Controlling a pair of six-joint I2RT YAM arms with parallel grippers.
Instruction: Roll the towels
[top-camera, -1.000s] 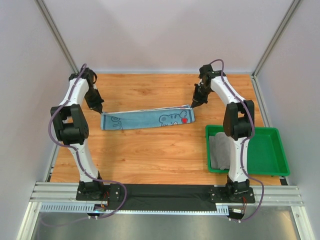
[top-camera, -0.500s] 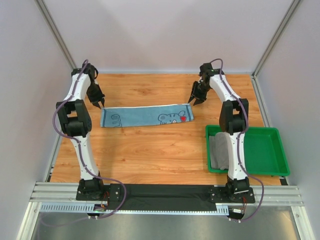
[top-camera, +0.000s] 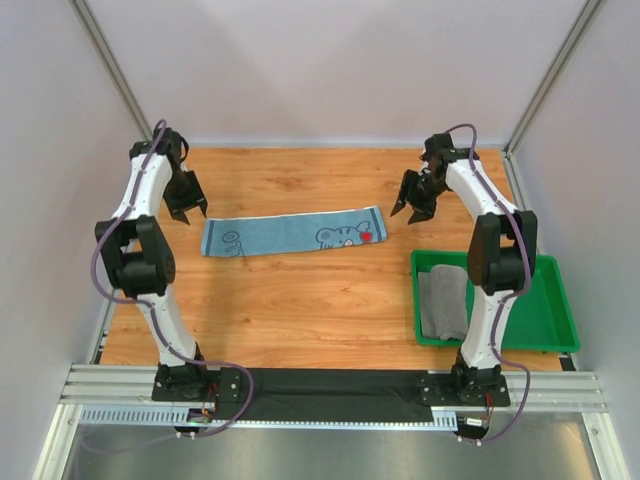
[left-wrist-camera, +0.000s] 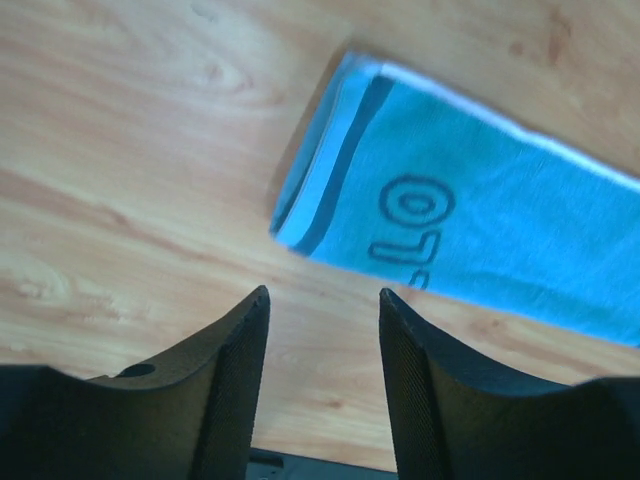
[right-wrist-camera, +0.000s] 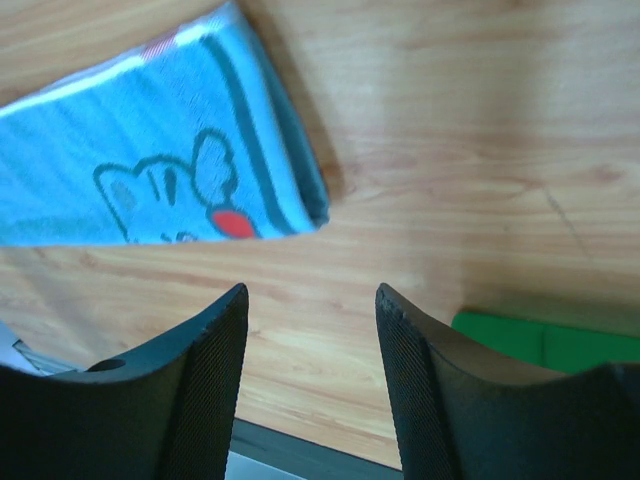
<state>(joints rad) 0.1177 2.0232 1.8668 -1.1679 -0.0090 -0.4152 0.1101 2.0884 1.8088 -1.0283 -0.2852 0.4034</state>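
A light blue towel lies flat on the wooden table as a long folded strip, lettering at its left end and a cartoon with a red mark at its right. My left gripper hovers just off the strip's left end, open and empty. In the left wrist view the towel sits ahead and to the right of the gripper. My right gripper stands open and empty just beyond the right end. The right wrist view has the towel up and left of the gripper. A grey towel lies in the tray.
A green plastic tray stands at the near right, and its corner shows in the right wrist view. The right arm reaches over the tray's left part. White walls and metal posts enclose the table on three sides.
Both grippers opened and let go of the blue towel's ends, then rose a little, the right one also moving to the right. The towel has settled flat.
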